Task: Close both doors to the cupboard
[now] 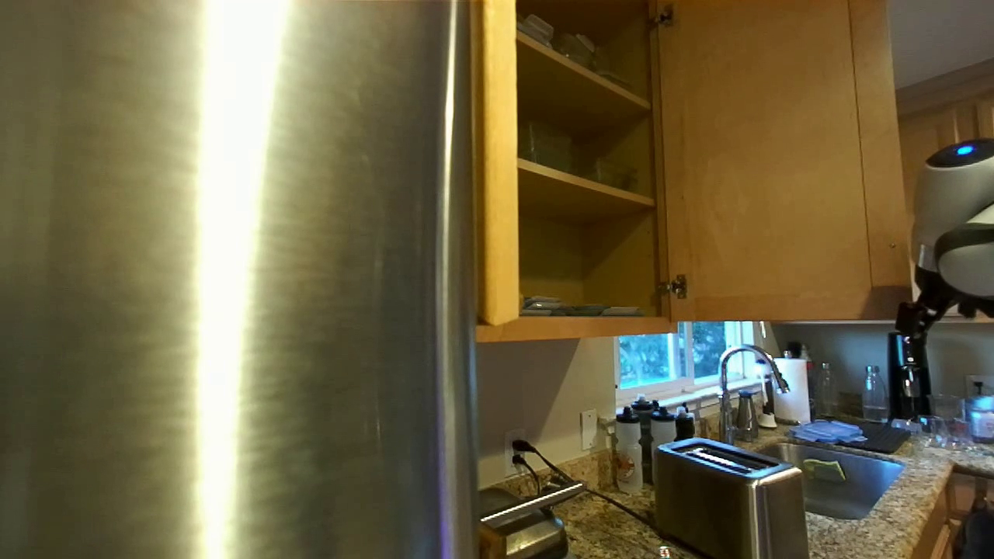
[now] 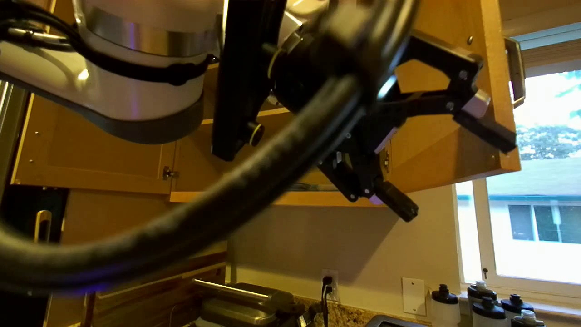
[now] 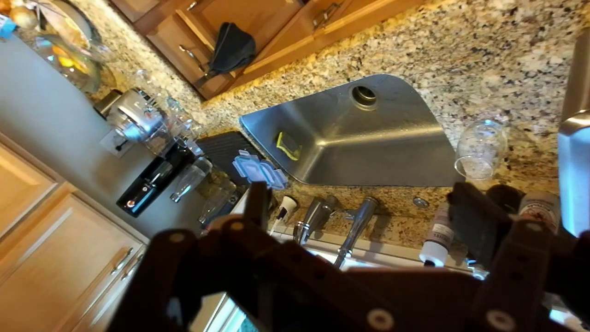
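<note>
The cupboard (image 1: 586, 203) shows its inner shelves in an exterior view. Both of its honey-wood doors stand swung out. One door (image 1: 769, 155) shows its inner face, while the door (image 1: 497, 167) beside the fridge appears mostly edge-on. An exterior view shows the fridge-side door (image 2: 100, 159) and the window-side door (image 2: 435, 156), which has a slim metal handle (image 2: 516, 72). My gripper (image 2: 460, 178) has its fingers spread wide near the window-side door's lower part; contact cannot be told. In the wrist view the gripper (image 3: 362, 198) holds nothing between its fingertips, and neither cupboard door is recognisable there.
A steel fridge (image 1: 334, 279) stands beside the cupboard. Below are a toaster (image 1: 730, 497), a faucet (image 1: 726, 388), a sink (image 3: 368, 147), a drinking glass (image 3: 481, 147) and several bottles (image 1: 629, 450). A thick hose (image 2: 190, 227) crosses in front of an exterior view.
</note>
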Robot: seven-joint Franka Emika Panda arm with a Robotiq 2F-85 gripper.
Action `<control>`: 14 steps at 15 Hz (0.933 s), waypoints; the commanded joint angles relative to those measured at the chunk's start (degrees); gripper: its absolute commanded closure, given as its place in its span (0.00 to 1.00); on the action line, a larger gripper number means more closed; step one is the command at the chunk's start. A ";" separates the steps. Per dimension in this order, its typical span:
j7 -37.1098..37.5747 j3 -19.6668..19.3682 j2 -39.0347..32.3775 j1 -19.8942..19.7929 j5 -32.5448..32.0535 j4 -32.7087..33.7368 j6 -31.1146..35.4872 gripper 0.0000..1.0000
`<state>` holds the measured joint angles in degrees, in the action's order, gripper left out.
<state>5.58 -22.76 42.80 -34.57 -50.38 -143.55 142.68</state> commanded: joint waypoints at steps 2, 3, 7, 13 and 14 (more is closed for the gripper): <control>-0.27 -0.95 -3.85 -1.34 -2.80 2.21 4.39 0.00; -1.04 -1.45 -4.35 -0.64 -1.98 2.46 4.97 0.00; -5.40 -3.84 -6.19 1.83 -1.35 2.45 15.04 0.00; -10.23 -4.53 -8.09 0.27 -1.22 1.27 25.69 0.00; -10.20 -3.97 -7.71 -0.49 -1.49 0.49 25.79 0.00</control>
<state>-2.29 -27.42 35.00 -34.17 -51.82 -141.90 164.56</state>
